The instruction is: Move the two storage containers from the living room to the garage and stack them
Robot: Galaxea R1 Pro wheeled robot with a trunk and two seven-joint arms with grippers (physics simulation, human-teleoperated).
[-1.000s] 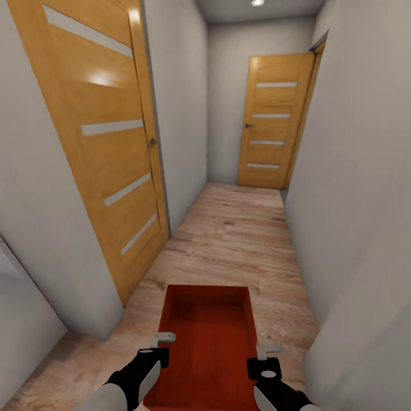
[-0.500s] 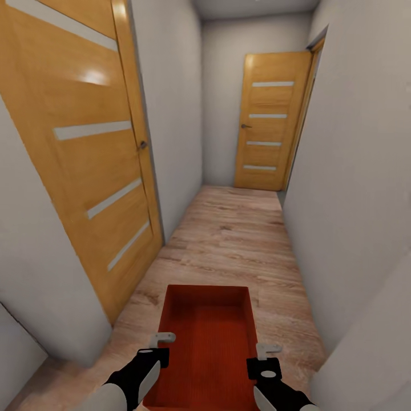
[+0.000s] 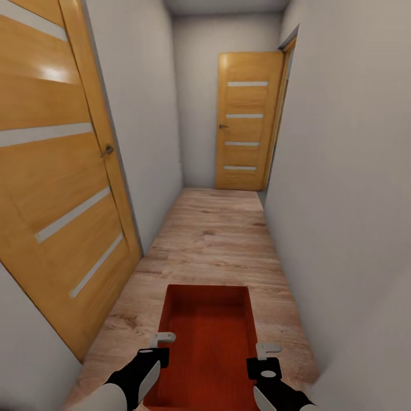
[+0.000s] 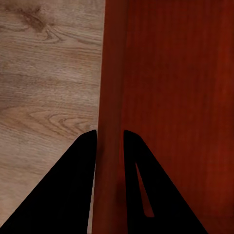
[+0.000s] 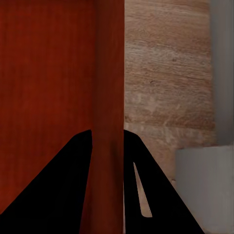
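Orange-red ribbed lidless container; each hand pinches a thin side wall.

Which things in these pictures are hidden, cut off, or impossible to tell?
- Head view: the near end of the storage container is cut off by the bottom edge.
- Head view: the left door is cut off by the left edge.
- Wrist views: left gripper and right gripper clamp container walls; whether it is one bin or two nested cannot be told.

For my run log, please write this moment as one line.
place: hallway, wood floor | left gripper: shut on storage container wall | right gripper: shut on opposite wall | door ahead: open
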